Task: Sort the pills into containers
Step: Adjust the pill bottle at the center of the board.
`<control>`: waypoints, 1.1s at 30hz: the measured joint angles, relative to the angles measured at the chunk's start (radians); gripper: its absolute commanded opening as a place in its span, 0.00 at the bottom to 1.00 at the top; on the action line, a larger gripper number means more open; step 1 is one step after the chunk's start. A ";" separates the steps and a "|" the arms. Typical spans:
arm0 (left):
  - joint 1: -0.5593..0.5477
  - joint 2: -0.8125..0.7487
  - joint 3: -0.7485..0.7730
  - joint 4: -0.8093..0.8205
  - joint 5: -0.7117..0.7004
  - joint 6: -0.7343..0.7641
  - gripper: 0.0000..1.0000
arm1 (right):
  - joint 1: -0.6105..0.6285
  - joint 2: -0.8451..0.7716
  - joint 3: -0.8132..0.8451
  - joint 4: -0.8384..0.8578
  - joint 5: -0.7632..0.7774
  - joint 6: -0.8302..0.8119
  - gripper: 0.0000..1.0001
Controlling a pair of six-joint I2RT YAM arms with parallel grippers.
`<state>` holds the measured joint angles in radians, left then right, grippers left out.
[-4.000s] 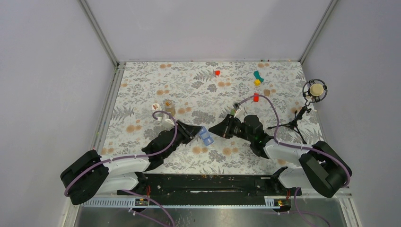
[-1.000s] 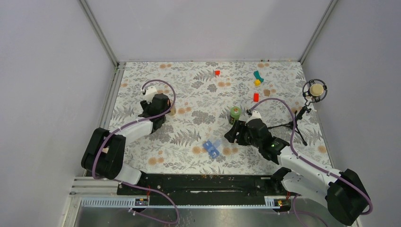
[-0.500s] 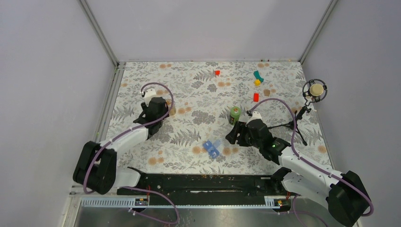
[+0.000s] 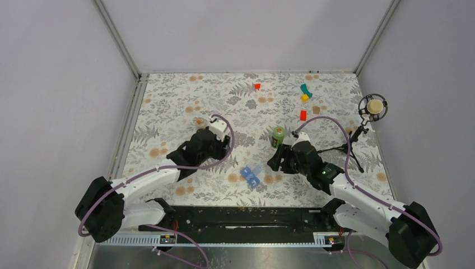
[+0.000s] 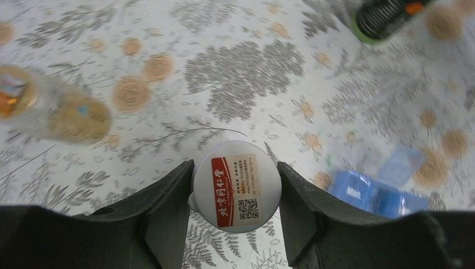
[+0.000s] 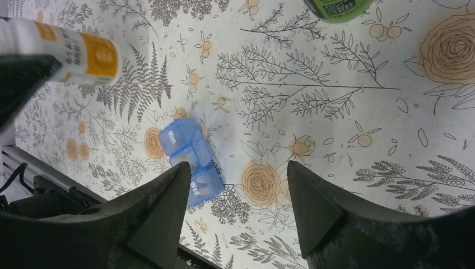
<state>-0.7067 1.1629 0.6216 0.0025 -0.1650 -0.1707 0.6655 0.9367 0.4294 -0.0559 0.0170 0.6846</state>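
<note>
Gripping a white bottle (image 5: 235, 196) across its cap end, the left gripper (image 5: 235, 167) has its jaws closed partway, one finger pressed to each side. Whether the bottle is clear of the table (image 4: 168, 101) I cannot tell from the wrist view. The right gripper (image 6: 236, 168) stands wide open and holds nothing. It hovers just right of the pill box (image 4: 251, 175), with a green bottle (image 4: 278, 134) standing close behind it.

The pill box lies flat on the table between the two grippers, toward the near edge. At least one of its lids looks flipped up.

The box is probably very light: thin, stiff, smooth plastic that would skid on the cloth at a nudge. It is best steadied by pinching its long sides or pinning one end, keeping clear of the hinged lids. The bottle is likely light and rigid too, but slick and round, so it could twist in the jaws. A hold at mid-body, not near the cap as now, seems soundest and leaves the cap end free.
</note>
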 measured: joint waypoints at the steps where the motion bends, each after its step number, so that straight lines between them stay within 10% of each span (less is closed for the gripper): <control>1: -0.016 0.006 -0.005 0.008 0.025 0.028 0.38 | 0.000 0.000 0.000 0.000 0.000 0.000 0.72; 6: -0.041 0.028 -0.037 0.031 0.148 0.152 0.44 | 0.000 0.000 0.000 0.000 -0.002 0.000 0.72; 14: -0.041 0.064 -0.042 0.046 0.224 0.207 0.97 | 0.000 0.000 0.000 0.000 -0.002 -0.001 0.75; 33: -0.041 -0.330 -0.043 0.086 -0.013 0.086 0.99 | 0.012 0.062 0.100 0.051 -0.097 -0.113 0.83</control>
<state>-0.7479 0.8333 0.5789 0.0883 -0.1783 -0.0849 0.6773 0.9989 0.5297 -0.0044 -0.0799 0.5713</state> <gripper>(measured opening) 0.985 0.817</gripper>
